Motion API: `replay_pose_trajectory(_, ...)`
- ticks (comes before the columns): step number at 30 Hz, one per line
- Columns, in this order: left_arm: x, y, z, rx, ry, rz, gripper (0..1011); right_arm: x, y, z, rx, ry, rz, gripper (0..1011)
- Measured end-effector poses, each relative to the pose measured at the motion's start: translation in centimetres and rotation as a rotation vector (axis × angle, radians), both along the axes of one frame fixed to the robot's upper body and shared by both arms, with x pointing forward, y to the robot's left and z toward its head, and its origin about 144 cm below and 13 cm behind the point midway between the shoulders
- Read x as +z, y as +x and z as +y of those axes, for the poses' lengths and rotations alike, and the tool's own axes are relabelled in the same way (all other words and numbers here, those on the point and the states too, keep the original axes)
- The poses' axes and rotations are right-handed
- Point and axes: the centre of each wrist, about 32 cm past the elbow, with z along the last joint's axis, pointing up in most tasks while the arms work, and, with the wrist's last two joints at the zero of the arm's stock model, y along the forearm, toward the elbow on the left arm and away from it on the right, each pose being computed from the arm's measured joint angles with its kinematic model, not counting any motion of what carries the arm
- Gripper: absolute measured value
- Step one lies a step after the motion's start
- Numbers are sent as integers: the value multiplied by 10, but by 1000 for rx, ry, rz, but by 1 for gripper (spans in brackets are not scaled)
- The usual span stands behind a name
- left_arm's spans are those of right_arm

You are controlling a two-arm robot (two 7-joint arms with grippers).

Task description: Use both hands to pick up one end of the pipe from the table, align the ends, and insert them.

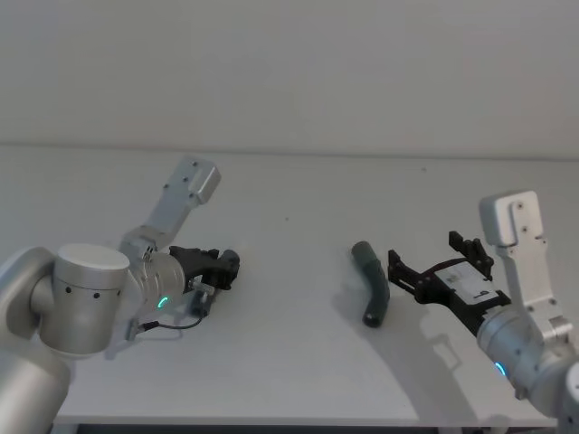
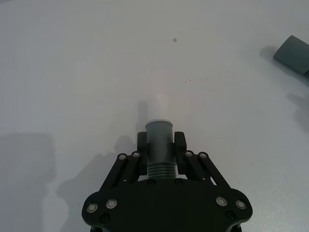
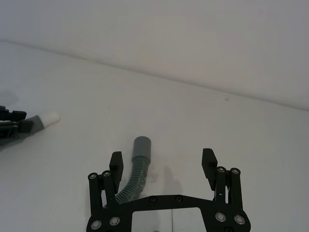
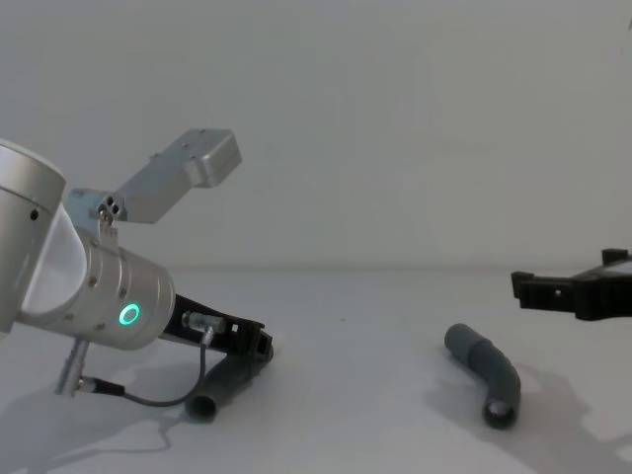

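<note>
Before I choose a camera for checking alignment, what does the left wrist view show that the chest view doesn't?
Left wrist adds: the white tip of the held hose piece, jutting past the left gripper, shut on its cuff. Chest adds: that piece's other end drooping toward the table, and the right gripper. Both share the left gripper and the loose hose piece.

White table [image 1: 289, 371]; one hose piece [image 1: 379, 287] on it
</note>
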Motion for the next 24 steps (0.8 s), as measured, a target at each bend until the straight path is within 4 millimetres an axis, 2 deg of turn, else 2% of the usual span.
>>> replay_pose_trajectory(10,0,0,0,0,0,0,317,8,9,13,24,-19,62,1001)
replay_pose_trajectory(24,0,0,0,0,0,0,317,8,24,26,57,-38,133,1001)
